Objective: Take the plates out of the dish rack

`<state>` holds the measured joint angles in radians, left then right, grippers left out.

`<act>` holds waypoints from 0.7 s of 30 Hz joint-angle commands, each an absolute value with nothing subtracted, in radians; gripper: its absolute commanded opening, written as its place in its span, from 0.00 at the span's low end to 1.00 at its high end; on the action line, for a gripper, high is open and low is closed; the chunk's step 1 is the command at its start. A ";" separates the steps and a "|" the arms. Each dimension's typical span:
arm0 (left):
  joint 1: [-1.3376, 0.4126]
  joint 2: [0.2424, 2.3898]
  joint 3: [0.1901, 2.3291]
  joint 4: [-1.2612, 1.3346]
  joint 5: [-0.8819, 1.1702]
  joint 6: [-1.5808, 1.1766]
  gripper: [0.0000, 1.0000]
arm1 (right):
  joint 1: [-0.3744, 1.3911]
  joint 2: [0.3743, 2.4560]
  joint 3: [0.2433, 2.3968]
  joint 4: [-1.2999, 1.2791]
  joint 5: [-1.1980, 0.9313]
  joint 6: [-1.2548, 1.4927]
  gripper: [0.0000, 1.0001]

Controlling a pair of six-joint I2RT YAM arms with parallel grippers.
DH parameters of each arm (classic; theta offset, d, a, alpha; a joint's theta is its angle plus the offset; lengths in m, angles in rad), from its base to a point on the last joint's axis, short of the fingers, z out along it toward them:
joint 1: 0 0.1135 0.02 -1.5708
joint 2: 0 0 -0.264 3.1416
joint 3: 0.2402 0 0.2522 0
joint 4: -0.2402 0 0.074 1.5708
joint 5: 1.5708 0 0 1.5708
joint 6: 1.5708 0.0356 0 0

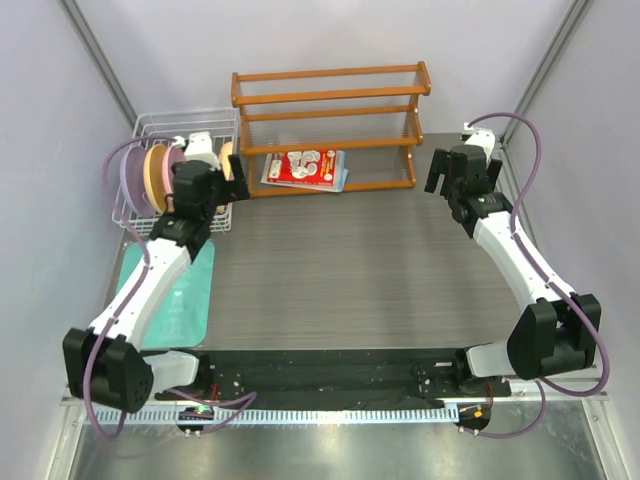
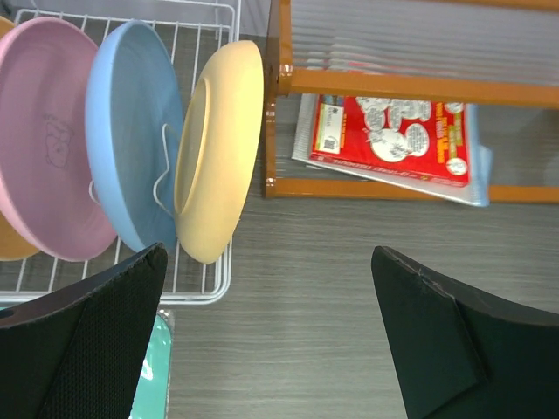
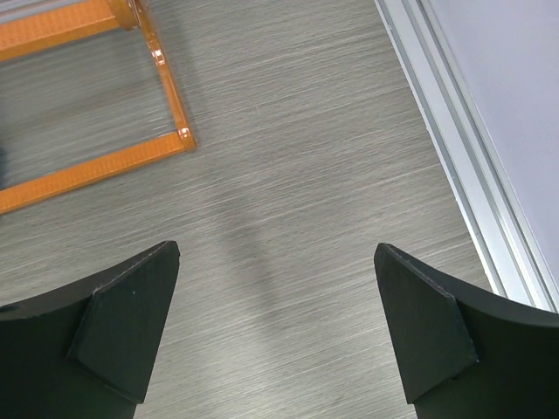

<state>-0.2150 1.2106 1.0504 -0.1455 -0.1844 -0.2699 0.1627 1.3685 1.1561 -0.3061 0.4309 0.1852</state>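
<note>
The white wire dish rack [image 1: 146,126] stands at the back left. Plates stand on edge in it: lavender [image 1: 131,178], yellow-orange [image 1: 155,175], pink [image 1: 177,155] and a yellow one [image 1: 226,158] at the right end. The left wrist view shows the pink plate [image 2: 48,140], a light blue plate [image 2: 131,131], the yellow plate [image 2: 223,148] and the rack's front rim [image 2: 196,297]. My left gripper [image 1: 212,180] [image 2: 269,253] is open and empty, just in front of the rack's right end. My right gripper [image 1: 462,172] [image 3: 277,249] is open and empty over the table at the back right.
A brown wooden shelf [image 1: 330,100] [image 3: 87,170] stands at the back centre, with a red printed packet [image 1: 305,167] [image 2: 389,135] under it. A teal mat [image 1: 185,300] [image 2: 153,367] lies in front of the rack. A metal rail [image 3: 463,166] runs along the right edge.
</note>
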 commanded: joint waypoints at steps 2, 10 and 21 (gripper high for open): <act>-0.310 1.336 1.118 -0.034 -0.539 -0.137 0.99 | 0.169 1.388 1.164 -0.267 0.442 0.166 1.00; -0.321 1.523 1.195 0.031 -0.761 -0.035 1.00 | 0.167 1.405 1.163 -0.268 0.449 0.161 1.00; -0.331 1.666 1.241 0.130 -0.799 0.043 0.58 | 0.164 1.450 1.173 -0.267 0.443 0.158 1.00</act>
<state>-0.3248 1.6348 1.1786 0.0322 -0.7387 -0.0132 0.1627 1.4403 1.1557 -0.3008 0.4332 0.1715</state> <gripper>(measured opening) 0.657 0.996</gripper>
